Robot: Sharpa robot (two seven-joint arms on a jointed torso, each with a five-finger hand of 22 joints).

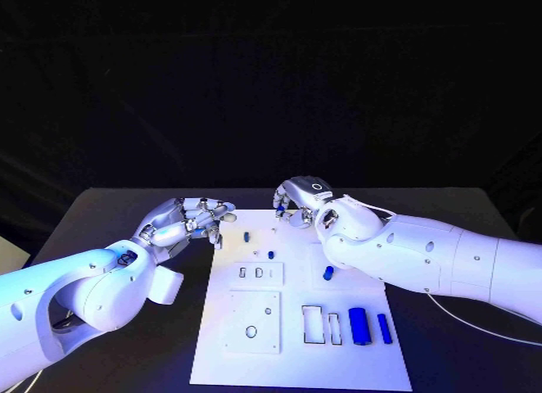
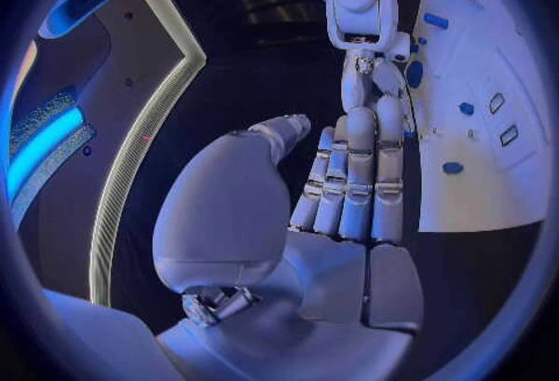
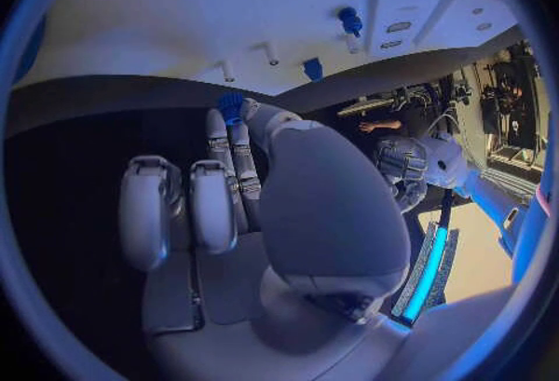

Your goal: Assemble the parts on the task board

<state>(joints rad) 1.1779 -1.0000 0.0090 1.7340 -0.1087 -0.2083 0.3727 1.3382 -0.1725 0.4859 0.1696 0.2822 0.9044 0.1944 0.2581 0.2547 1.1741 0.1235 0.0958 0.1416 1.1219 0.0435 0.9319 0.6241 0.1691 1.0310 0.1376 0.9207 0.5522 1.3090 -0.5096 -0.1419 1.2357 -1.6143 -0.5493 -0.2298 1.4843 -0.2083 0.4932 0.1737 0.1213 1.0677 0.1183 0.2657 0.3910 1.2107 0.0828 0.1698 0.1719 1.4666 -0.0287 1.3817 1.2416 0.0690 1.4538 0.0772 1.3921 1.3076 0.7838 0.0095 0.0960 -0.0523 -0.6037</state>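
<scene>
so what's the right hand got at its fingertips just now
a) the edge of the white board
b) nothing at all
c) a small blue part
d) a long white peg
c: in the right wrist view the silver right hand pinches a small blue part at its fingertips, above the far end of the white task board.

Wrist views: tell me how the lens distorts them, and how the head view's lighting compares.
Left wrist view: fisheye circle, the task board edges bow. Right wrist view: the same bending; the right hand looms large, a small blue part at its fingertips. Head view: straight edges, black backdrop, blue-tinted light, left hand lit.
</scene>
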